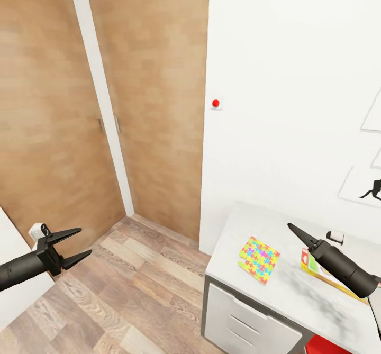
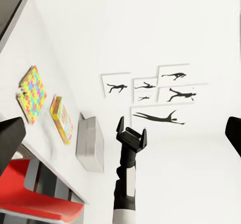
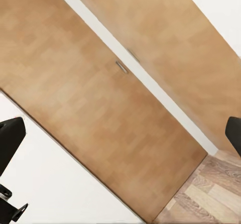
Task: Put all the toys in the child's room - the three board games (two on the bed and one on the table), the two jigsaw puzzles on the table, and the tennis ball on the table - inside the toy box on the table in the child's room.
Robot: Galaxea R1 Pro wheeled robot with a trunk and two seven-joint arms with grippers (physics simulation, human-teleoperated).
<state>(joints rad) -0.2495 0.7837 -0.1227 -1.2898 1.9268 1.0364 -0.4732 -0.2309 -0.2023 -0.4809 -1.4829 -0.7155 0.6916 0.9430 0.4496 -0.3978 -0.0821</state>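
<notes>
Toys sit within reach now, spread on the table (image 1: 296, 290), the long white desk at the head view's lower right. Largest first: the toy box (image 2: 90, 143), a grey open bin resting on the tabletop beyond the games, comes through clearly in the left wrist view. Next, a yellow-edged board game (image 1: 313, 269), partly hidden behind the right gripper (image 1: 296, 231); it looks like a stiff, light carton, best pinched across an overhanging edge. Then the jigsaw puzzle (image 1: 259, 259), lying flat near the table's front corner, well apart from the box. Thin, rigid and low to the surface, it probably needs sliding to the rim before a pinch on its edge. The left gripper (image 1: 71, 245) hangs over the wood floor with its fingers spread wide and empty. Whether the right one is spread or closed, I cannot tell. The left wrist camera shows more fully the baseball silhouettes (image 2: 155, 96) and a red chair (image 2: 40, 199); the right wrist looks at the wooden wardrobe doors (image 3: 110, 83).
</notes>
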